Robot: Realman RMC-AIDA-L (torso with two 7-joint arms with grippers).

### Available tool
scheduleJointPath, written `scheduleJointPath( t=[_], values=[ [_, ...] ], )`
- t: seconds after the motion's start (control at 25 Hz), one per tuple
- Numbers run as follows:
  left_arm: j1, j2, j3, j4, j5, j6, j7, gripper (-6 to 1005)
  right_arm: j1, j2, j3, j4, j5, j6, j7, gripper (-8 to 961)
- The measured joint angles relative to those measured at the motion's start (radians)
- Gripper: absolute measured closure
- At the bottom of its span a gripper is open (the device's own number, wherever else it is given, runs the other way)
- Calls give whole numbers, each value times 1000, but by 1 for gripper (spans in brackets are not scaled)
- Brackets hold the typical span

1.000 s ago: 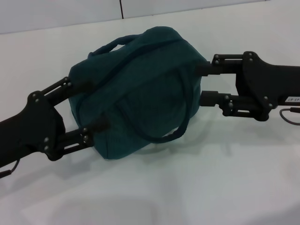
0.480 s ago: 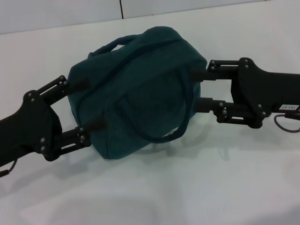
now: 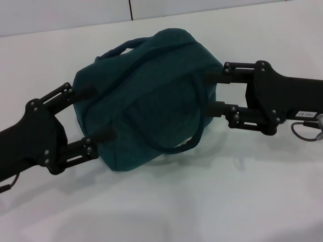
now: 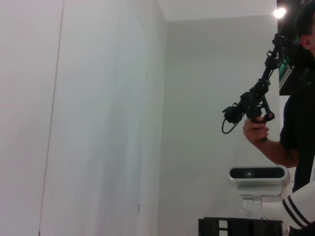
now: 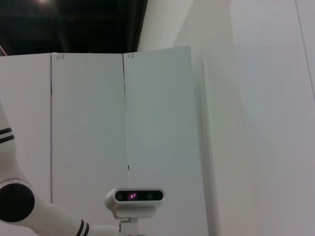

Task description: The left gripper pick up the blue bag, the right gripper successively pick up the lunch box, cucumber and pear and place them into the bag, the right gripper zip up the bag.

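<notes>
A blue bag (image 3: 146,96) lies on its side on a white table (image 3: 242,201), bulging, its zipper line looking shut. The left gripper (image 3: 96,113) has its 2 fingers spread wide and the right gripper is part open, tips hovering above opposite ends. Lunch box, cucumber and pear are out of sight. Likely final step.

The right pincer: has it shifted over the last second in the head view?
Yes. The right pincer has slid leftward, closing in on the dark teal-blue fabric bag, which lies in place on the white table.
</notes>
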Motion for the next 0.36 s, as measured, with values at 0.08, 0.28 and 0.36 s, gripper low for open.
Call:
scheduleJointPath(
  t=[0.08, 0.28, 0.36],
  values=[
    [0, -1, 0, 0, 1, 0, 0, 179, 0, 3, 3, 2, 0, 0, 0, 421],
    [0, -3, -1, -1, 7, 0, 2, 179, 0, 7, 9, 9, 1, 0, 0, 422],
    [0, -5, -1, -2, 10, 0, 5, 179, -1, 8, 9, 9, 2, 0, 1, 422]
  ],
)
